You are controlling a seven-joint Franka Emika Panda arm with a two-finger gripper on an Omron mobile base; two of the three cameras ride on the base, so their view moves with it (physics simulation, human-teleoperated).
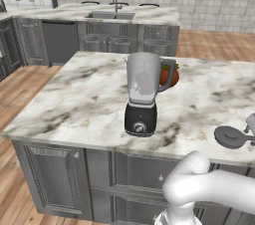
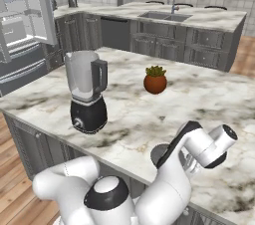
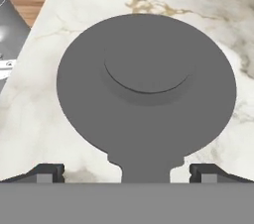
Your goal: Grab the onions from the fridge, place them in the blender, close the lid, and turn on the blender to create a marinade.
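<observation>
The blender (image 1: pixel 142 94) (image 2: pixel 87 92) stands near the front edge of the marble island with its jug mouth uncovered. A faint reddish round shape shows through the jug wall in the left base view; I cannot tell whether it is an onion. The lid (image 3: pixel 146 89) (image 1: pixel 230 137) (image 2: pixel 160 154), a flat dark grey disc, lies on the counter to the blender's right, near the front edge. My gripper (image 3: pixel 126 173) hovers open just above it, with one fingertip on each side of the lid's near edge, not touching. The fridge (image 2: pixel 22 30) stands at the far left with its door open.
A small plant in a round orange pot (image 1: pixel 169 75) (image 2: pixel 155 80) sits behind the blender. The island's front edge (image 1: pixel 99 144) runs close to the lid. A back counter with a sink (image 1: pixel 110 15) lies beyond a strip of wooden floor.
</observation>
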